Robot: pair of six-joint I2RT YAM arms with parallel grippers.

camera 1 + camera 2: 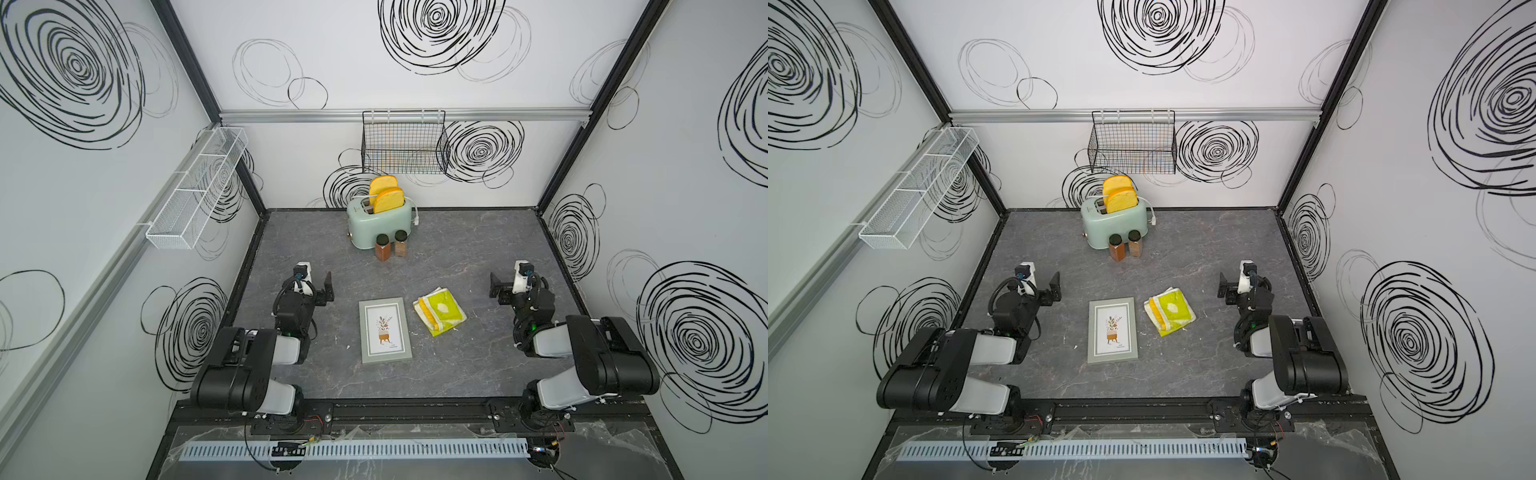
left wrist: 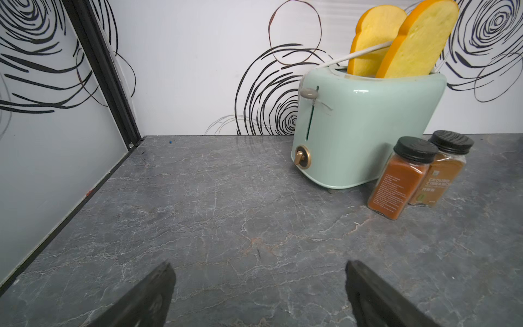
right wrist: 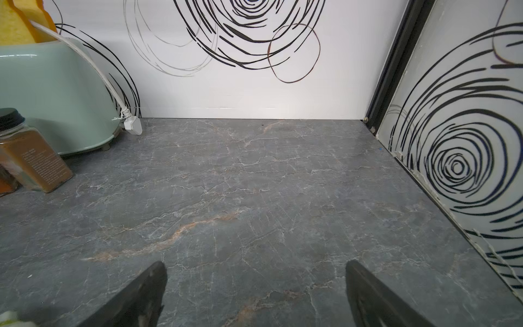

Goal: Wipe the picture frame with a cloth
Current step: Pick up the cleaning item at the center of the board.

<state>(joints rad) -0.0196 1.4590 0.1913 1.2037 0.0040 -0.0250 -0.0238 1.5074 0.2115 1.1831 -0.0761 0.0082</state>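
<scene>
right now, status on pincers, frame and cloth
Left pincer open, empty. Right pincer open, empty. Cloth folded beside picture frame, apart, untouched. Nothing between right pincer and cloth.

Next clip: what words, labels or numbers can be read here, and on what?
"GROUND CINNAMO..." on the label of the brown spice jar; the end of the word is cut off.
Small print on the orange spice jar: too blurred to read.
Tiny caption in the picture frame: too small to read.

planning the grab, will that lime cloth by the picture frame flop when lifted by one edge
Probably floppy: the lime cloth lies folded and rumpled, so a pinched edge would likely leave the rest hanging. It looks thin, so pushing may bunch it rather than slide it.
</scene>
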